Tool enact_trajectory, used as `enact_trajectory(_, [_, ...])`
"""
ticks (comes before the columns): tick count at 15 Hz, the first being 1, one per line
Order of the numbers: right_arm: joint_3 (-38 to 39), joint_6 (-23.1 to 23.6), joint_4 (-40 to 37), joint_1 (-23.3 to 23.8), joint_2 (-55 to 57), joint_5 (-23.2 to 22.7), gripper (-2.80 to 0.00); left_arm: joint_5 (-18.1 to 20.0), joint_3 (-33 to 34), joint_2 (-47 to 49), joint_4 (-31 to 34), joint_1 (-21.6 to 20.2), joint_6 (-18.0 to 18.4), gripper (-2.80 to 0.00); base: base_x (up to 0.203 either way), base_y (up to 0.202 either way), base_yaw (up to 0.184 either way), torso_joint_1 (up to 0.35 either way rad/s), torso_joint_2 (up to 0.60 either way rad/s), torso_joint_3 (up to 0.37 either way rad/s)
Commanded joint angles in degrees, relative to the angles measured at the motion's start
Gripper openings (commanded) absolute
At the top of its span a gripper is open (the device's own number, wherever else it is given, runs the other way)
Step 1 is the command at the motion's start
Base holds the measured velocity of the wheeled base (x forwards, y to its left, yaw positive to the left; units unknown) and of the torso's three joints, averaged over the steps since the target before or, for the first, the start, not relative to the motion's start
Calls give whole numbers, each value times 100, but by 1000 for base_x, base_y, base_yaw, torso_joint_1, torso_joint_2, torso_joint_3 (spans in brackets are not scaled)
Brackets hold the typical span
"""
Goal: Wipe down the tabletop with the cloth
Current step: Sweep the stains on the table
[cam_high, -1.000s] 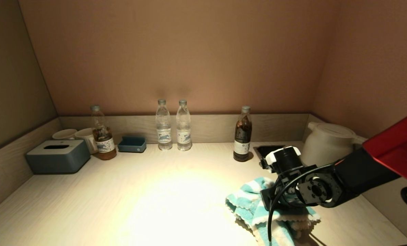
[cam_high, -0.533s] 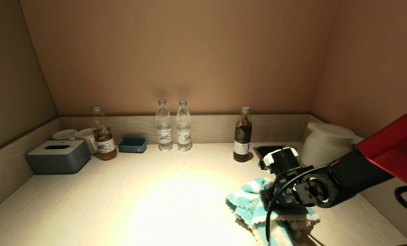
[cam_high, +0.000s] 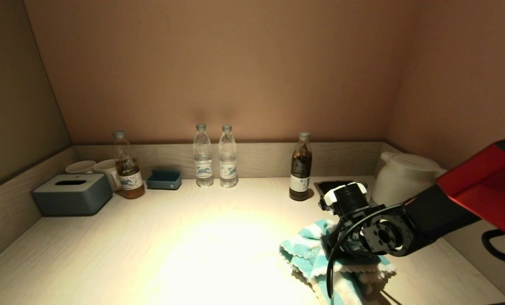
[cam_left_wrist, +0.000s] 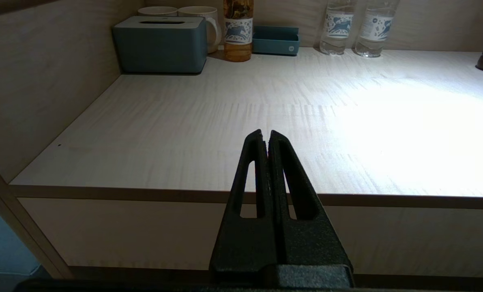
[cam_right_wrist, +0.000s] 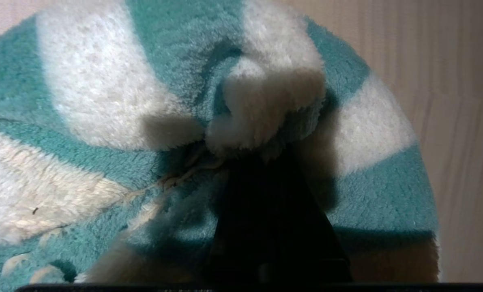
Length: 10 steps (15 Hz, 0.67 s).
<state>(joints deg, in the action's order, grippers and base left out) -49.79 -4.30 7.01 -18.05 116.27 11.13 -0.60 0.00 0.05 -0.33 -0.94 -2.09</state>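
Note:
A teal and white striped cloth [cam_high: 305, 254] lies bunched on the pale wooden tabletop [cam_high: 171, 237] at the front right. My right gripper [cam_high: 335, 250] points down into it and is shut on a fold of the cloth [cam_right_wrist: 261, 117]; its fingers are mostly hidden by the wrist in the head view. My left gripper [cam_left_wrist: 265, 140] is shut and empty, held off the table's front left edge, out of the head view.
Along the back wall stand a grey tissue box [cam_high: 72, 193], two mugs [cam_high: 95, 167], a tea bottle [cam_high: 127, 171], a blue tray [cam_high: 164, 178], two water bottles [cam_high: 214, 156], a dark bottle [cam_high: 301, 166] and a white kettle [cam_high: 405, 178].
My right arm and wrist have hardly moved, with the cloth still gripped. The cloth's outline has barely changed.

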Motion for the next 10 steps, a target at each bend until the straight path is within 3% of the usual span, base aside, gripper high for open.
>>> enact_trajectory(1, [-199, -25, 32, -62, 118, -28, -280, -2, 0, 4, -2, -3, -2, -280, 0, 0, 0, 0, 0, 0])
enact_trajectory(10, [-813, -35, -42, -682, 264, -58, -280, -2, 0, 4, -2, -3, -2, -280, 0, 0, 0, 0, 0, 0])
